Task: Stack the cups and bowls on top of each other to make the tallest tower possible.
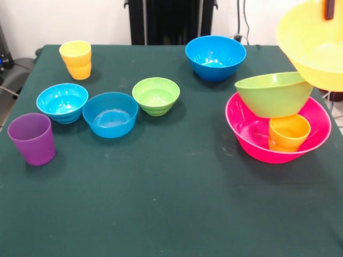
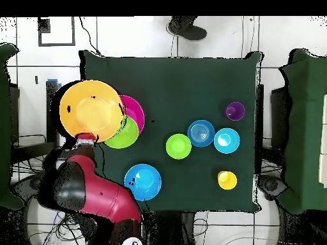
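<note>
My gripper (image 1: 328, 8) is shut on the rim of the large orange bowl (image 1: 315, 42), which looks yellow-orange, and holds it in the air above and right of the tower. The tower is the large pink bowl (image 1: 252, 134), with the orange cup (image 1: 288, 133) standing in it and the medium green bowl (image 1: 273, 94) resting tilted on the cup. In the overhead view the orange bowl (image 2: 92, 110) covers most of the pink bowl (image 2: 134, 111) and part of the green bowl (image 2: 126, 136); the gripper (image 2: 85, 136) is at its near rim.
Loose on the green cloth: the yellow cup (image 1: 75, 59), purple cup (image 1: 32, 138), small cyan bowl (image 1: 61, 102), small blue bowl (image 1: 110, 114), small green bowl (image 1: 156, 96) and medium blue bowl (image 1: 215, 57). The pink bowl sits near the table's right edge.
</note>
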You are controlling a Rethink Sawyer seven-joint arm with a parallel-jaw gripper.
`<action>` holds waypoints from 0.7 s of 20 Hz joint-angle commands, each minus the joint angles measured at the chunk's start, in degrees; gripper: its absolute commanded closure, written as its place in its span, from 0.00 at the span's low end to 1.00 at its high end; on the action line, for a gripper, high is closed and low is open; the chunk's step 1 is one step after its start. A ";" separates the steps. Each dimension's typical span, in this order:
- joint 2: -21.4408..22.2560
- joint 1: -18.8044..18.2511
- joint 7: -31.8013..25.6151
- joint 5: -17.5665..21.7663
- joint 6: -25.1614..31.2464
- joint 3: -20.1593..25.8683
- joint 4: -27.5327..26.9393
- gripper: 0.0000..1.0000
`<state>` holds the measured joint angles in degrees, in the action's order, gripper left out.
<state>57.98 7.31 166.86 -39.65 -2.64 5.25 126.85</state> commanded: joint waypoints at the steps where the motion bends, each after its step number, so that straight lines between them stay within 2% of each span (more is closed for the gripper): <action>1: 2.03 -0.18 9.61 -2.73 6.72 -0.25 0.17 1.00; 2: 2.42 -2.39 9.29 -1.96 5.84 1.74 1.36 1.00; 4: 3.02 -4.18 9.16 -1.30 5.30 3.42 2.37 1.00; 9: 4.76 -6.07 8.51 -0.75 6.10 4.80 3.67 1.00; 14: 5.20 -9.45 9.57 0.61 4.10 9.22 5.38 1.00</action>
<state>62.58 0.81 166.86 -39.84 -1.96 6.52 127.35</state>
